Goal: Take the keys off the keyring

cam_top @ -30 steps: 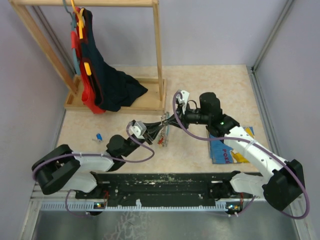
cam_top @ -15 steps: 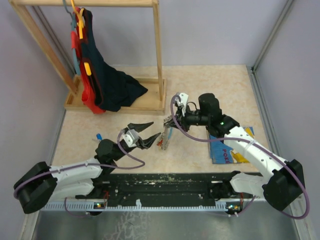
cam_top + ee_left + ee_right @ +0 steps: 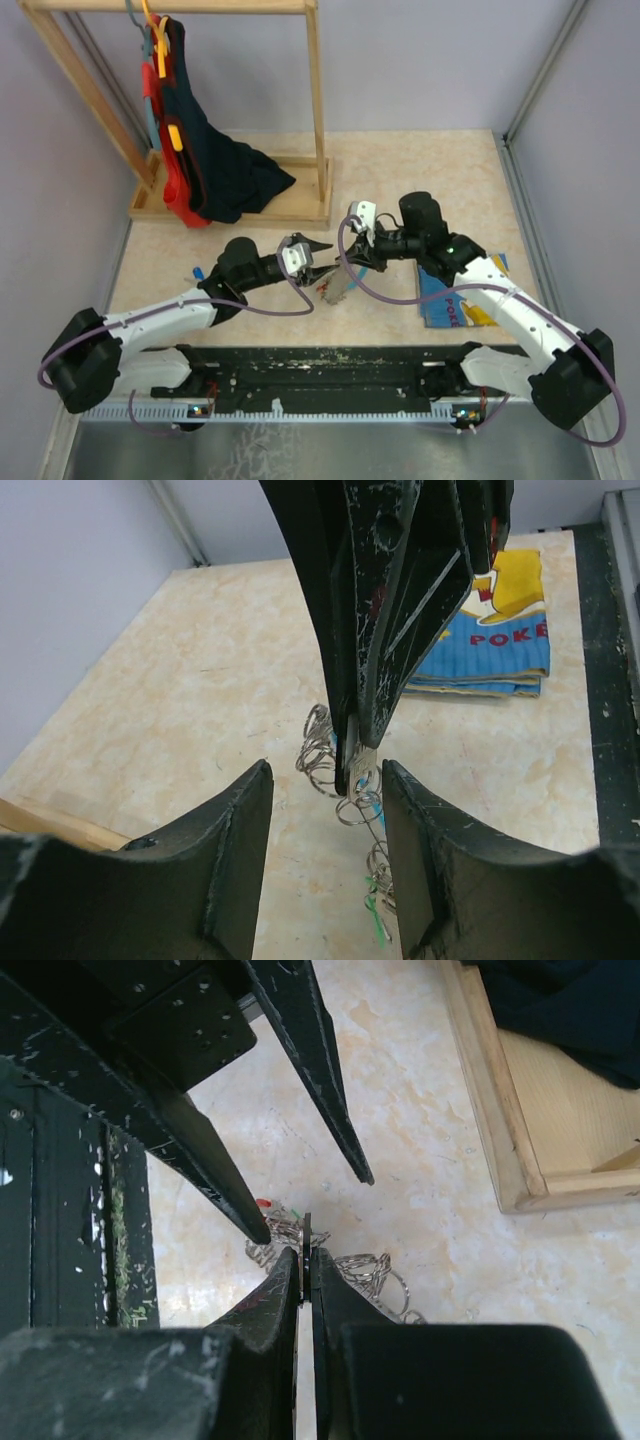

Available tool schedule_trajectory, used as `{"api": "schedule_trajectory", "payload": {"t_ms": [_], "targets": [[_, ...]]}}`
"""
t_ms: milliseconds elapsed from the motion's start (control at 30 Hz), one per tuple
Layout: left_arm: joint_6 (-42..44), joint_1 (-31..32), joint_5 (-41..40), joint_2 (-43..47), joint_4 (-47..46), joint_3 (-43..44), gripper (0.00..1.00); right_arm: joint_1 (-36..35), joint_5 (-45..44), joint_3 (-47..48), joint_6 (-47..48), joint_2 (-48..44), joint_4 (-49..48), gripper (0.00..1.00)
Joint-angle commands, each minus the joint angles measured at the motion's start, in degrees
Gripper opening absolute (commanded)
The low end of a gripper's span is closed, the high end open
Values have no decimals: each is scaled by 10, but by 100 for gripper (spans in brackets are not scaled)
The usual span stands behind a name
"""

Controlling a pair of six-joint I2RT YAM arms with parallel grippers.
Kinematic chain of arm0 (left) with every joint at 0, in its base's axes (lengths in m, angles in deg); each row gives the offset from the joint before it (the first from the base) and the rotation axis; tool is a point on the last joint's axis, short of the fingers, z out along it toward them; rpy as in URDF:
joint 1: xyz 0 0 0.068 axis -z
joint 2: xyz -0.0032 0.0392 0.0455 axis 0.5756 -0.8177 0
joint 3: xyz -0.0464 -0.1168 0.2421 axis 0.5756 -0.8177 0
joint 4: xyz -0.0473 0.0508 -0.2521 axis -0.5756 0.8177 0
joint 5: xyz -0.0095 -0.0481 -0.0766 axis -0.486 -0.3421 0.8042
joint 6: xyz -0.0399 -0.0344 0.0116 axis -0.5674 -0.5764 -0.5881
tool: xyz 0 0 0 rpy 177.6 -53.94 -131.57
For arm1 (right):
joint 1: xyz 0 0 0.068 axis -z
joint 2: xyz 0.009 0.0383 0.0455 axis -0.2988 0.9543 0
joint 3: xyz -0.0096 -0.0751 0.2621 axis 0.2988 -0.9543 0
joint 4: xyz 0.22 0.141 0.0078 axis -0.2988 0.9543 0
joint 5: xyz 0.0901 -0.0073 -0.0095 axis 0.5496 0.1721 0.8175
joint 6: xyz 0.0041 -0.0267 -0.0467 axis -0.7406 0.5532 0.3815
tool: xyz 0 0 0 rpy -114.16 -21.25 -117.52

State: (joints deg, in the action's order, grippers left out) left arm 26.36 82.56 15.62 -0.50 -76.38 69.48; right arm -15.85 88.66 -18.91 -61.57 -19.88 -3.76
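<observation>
Above the middle of the bench (image 3: pixel 420 170), the right end effector (image 3: pixel 305 1252), fingers pressed together, pinches the keyring (image 3: pixel 322 752), with the keys (image 3: pixel 335 288) trailing below it. The left end effector (image 3: pixel 325 780) stands spread, one finger either side of the rings.

My left pincer (image 3: pixel 327 772) and right pincer (image 3: pixel 305 1258) are both showing black, scuffed with whitish scratches. The keyring (image 3: pixel 316 742) is gleaming silvery, and the keys (image 3: pixel 332 288) are flashing bits of green and red over the table (image 3: pixel 420 170), which is looking beige with pale marbled mottling. Near the table's right edge the folded cloth (image 3: pixel 500 650) is showing blue with a yellow figure and red lettering, while at the far left corner the pale wooden rack (image 3: pixel 318 120) is carrying dark navy and red cloth (image 3: pixel 220 165) on yellow and teal hangers (image 3: pixel 148 20).
</observation>
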Motion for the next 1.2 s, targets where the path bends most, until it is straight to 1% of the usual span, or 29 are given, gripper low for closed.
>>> {"api": "schedule_trajectory", "payload": {"t_ms": [0, 233, 533, 633, 767, 800, 900, 1133, 1167], "targets": [[14, -10, 62, -12, 42, 30, 51, -2, 31, 42, 48, -27, -1, 0], [-4, -23, 135, -37, 45, 46, 44, -2, 38, 45, 51, -30, 3, 0], [-29, -29, 185, -74, 32, 72, 39, -2, 52, 45, 59, -31, 9, 0], [-36, -30, 193, -85, 28, 78, 36, -2, 56, 45, 60, -31, 11, 0], [-43, -32, 197, -96, 30, 84, 25, -3, 57, 45, 62, -31, 13, 0], [-44, -33, 200, -97, 31, 86, 21, -3, 57, 46, 62, -32, 13, 0], [-43, -35, 202, -99, 39, 88, 1, -3, 57, 46, 62, -32, 13, 0], [-52, -42, 206, -95, 46, 87, 0, -3, 51, 51, 52, -32, 16, 0], [-53, -43, 206, -93, 45, 86, 0, -3, 50, 53, 51, -33, 18, 6]]}}
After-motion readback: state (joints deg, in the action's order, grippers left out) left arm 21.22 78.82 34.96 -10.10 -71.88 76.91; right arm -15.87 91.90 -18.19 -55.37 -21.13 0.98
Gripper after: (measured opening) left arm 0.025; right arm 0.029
